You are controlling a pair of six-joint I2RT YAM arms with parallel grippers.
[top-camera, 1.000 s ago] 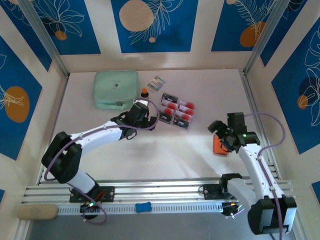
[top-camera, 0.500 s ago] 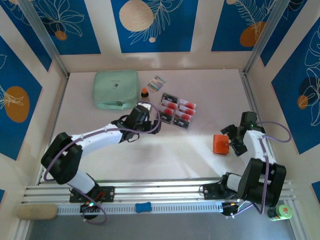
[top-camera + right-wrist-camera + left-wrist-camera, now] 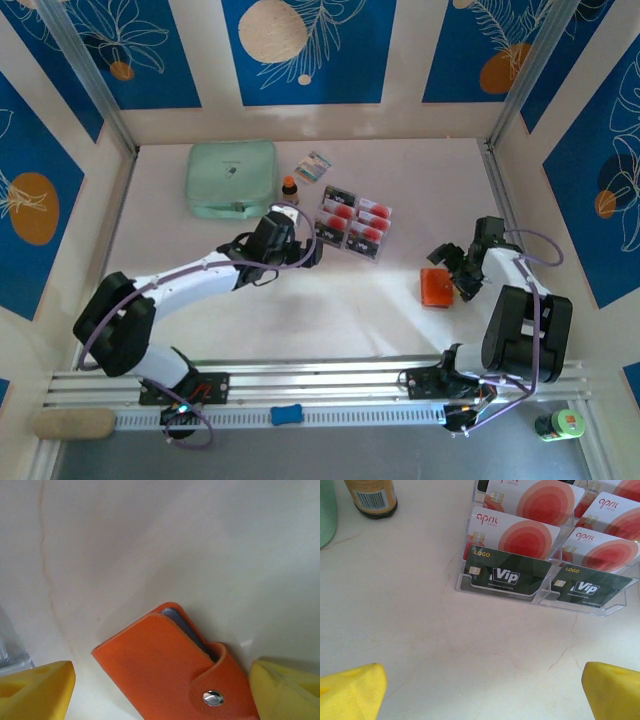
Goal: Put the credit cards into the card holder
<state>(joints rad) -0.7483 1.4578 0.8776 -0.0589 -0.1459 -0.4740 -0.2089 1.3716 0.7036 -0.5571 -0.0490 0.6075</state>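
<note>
Several credit cards (image 3: 354, 222) stand in a clear tiered rack (image 3: 540, 597): pale ones with red round spots (image 3: 525, 537) behind, dark "Vip" ones (image 3: 507, 575) in front. My left gripper (image 3: 298, 245) is open just short of the rack's near left corner, and its yellow fingertips (image 3: 350, 692) are wide apart over bare table. The orange card holder (image 3: 436, 287) lies snapped shut on the table at the right. My right gripper (image 3: 162, 692) is open and straddles the card holder (image 3: 165, 665), a yellow finger on each side.
A mint-green zip pouch (image 3: 231, 178) lies at the back left. Between it and the rack stand a small brown bottle (image 3: 370, 497) and a multicoloured packet (image 3: 314, 167). The right wall post is close behind the right arm.
The right arm folded back toward the wall, then brought its gripper down over the card holder, jaws narrowing slightly. The card holder shifted a little left. The left gripper crept toward the rack.
</note>
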